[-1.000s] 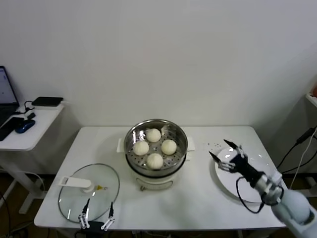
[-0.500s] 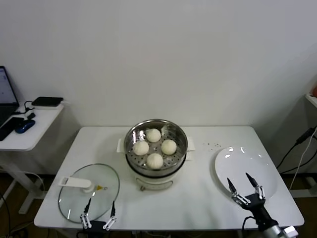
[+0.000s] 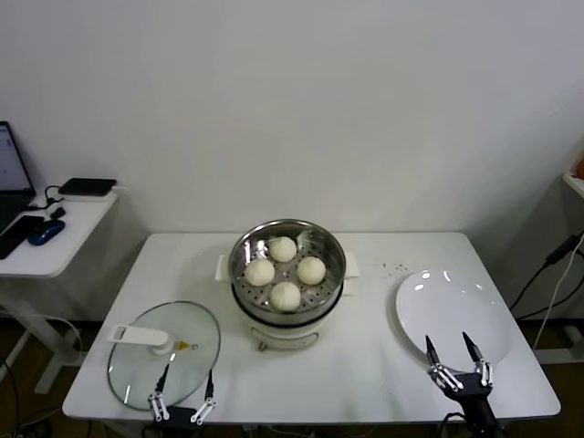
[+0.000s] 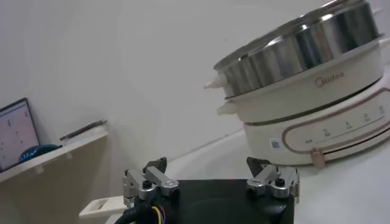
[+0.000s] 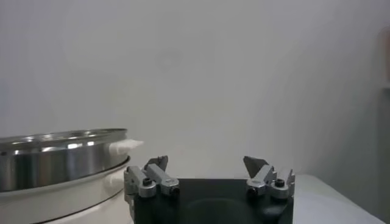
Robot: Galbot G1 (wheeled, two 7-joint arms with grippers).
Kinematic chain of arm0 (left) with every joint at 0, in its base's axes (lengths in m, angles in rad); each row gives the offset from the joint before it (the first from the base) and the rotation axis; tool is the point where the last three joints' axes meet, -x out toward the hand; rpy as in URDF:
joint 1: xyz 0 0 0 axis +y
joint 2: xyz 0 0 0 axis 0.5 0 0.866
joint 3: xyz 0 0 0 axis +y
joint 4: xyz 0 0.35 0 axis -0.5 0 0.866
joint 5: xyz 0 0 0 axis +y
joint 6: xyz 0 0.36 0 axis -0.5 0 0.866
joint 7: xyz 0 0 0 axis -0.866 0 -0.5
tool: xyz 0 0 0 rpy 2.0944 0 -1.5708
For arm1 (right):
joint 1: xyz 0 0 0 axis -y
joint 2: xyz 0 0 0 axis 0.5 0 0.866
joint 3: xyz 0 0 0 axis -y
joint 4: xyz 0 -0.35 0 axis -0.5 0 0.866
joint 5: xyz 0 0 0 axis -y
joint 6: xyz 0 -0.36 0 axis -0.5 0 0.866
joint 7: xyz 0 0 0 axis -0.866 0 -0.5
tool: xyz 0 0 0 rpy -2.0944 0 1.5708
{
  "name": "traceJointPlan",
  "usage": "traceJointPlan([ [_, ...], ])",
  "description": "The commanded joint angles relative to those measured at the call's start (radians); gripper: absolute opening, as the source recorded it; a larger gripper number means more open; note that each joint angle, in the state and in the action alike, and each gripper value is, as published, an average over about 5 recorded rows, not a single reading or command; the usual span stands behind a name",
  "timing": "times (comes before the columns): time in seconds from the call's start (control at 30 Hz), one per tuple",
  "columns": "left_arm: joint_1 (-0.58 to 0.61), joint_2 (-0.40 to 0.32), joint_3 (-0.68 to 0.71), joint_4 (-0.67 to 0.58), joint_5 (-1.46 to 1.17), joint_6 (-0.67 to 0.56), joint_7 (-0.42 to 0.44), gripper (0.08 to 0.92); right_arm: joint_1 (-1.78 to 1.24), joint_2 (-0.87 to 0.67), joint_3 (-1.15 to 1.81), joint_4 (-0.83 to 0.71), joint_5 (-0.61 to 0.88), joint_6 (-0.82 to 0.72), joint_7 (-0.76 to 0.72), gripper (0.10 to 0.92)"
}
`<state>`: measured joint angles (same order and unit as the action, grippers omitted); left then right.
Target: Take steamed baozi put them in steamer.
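Now four steamed baozi sit in the steamer, well beyond both sets of spread, empty jaws; right gripper beside the plate; left gripper by the glass lid.

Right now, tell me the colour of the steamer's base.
White, with a pinkish control panel; the round stainless-steel steamer shows it best in the left wrist view.

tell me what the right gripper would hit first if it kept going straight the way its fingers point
Probably the plate. In the head view the right gripper, open at the table's near edge, points over the plate's near rim. Its height is unclear, so it may pass above the plate toward the wall.
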<state>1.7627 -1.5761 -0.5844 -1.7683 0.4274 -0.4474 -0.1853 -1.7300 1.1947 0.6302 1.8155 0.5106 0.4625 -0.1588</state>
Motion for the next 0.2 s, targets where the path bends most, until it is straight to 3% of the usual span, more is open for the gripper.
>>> traceJointPlan([
  [0.03,0.003,0.001,0.001,-0.004,0.001,0.001,0.003,0.823,-0.017,0.063,0.013,0.012,-0.026,0.013,0.012,0.823],
  [0.2,0.003,0.002,0.001,-0.003,0.0,0.0,0.003,0.823,-0.012,0.068,0.012,0.018,-0.032,0.008,0.014,0.823],
])
